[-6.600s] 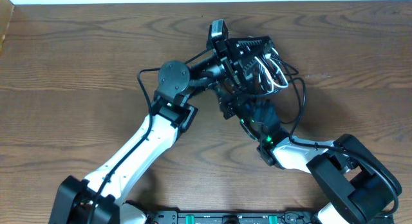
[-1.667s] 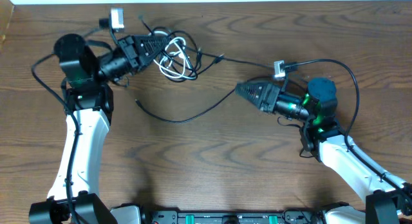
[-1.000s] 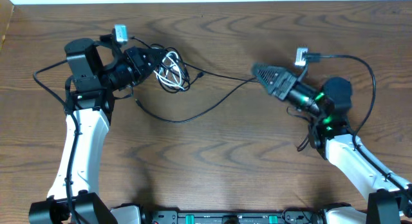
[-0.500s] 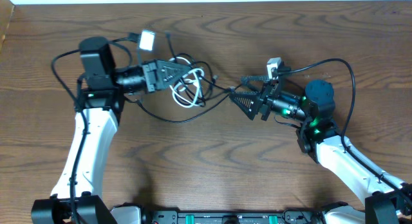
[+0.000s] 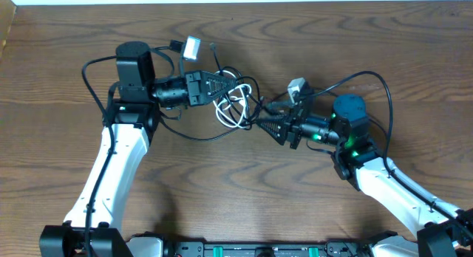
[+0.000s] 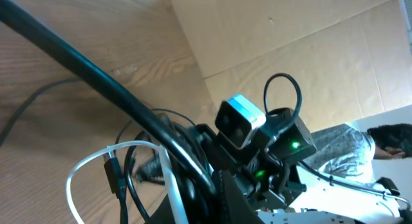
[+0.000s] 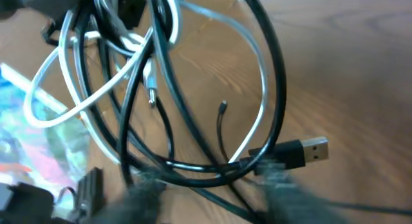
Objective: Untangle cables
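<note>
The cables form a tangled bundle of white loops (image 5: pixel 235 109) and black cord (image 5: pixel 194 136) at the table's middle. My left gripper (image 5: pixel 222 86) points right and is shut on the bundle's top, holding it well above the wood. In the left wrist view the white cable (image 6: pixel 96 165) and black strands run into the jaws (image 6: pixel 199 205). My right gripper (image 5: pixel 264 125) points left at the bundle's right side, open. In the right wrist view its blurred fingers (image 7: pixel 212 185) straddle black loops (image 7: pixel 277 76), with white loops (image 7: pixel 64 82) behind and a black USB plug (image 7: pixel 302 150) by the right finger.
The arms' own thicker black wires arc above each wrist, on the left (image 5: pixel 92 65) and on the right (image 5: pixel 377 83). The wood table (image 5: pixel 236 190) stretches all around. A white surface lies beyond the far edge.
The left gripper has carried the bundle to the right. The right gripper has moved left and down to meet it, and its open fingers now sit around the black loops.
</note>
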Robot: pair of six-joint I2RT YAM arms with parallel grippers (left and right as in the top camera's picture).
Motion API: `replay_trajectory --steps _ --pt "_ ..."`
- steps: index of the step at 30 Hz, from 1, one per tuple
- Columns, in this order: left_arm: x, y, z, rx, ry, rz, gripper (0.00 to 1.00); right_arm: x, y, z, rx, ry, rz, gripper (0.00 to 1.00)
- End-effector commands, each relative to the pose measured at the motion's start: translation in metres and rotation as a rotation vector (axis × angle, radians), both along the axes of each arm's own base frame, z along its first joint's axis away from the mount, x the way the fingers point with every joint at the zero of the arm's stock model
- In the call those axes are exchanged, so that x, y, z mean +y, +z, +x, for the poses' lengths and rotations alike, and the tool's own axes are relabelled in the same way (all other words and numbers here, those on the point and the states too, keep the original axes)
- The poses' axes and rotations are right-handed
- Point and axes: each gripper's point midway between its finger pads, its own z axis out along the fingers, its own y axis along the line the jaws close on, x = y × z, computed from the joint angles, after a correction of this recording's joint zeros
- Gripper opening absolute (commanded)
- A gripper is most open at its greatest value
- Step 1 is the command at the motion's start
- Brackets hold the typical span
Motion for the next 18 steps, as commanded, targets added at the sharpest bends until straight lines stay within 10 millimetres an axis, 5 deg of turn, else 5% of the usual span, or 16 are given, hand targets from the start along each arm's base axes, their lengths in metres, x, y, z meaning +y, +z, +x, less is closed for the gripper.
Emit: replay_trajectory --steps 1,4,9,15,18 --pt "-0.005 0.006 0.001 0.038 0.008 -0.009 0.08 -0.003 -0.011 0.007 0.010 -0.055 -0.048 0.17" --pt "-0.007 0.007 -0.001 0.060 0.002 -0.019 0.12 -0.019 -0.032 0.024 0.050 -0.192 -0.135 0.01" --pt "-0.006 0.007 0.000 0.044 0.002 -0.015 0.27 -0.056 -0.047 0.053 0.090 -0.429 -0.211 0.01" --pt "-0.006 0.007 0.001 0.022 0.006 -0.007 0.33 -0.128 -0.062 0.072 0.188 -0.725 -0.294 0.01" --pt "-0.004 0.004 0.006 0.015 0.035 0.010 0.32 -0.148 -0.060 0.071 0.215 -0.765 -0.296 0.01"
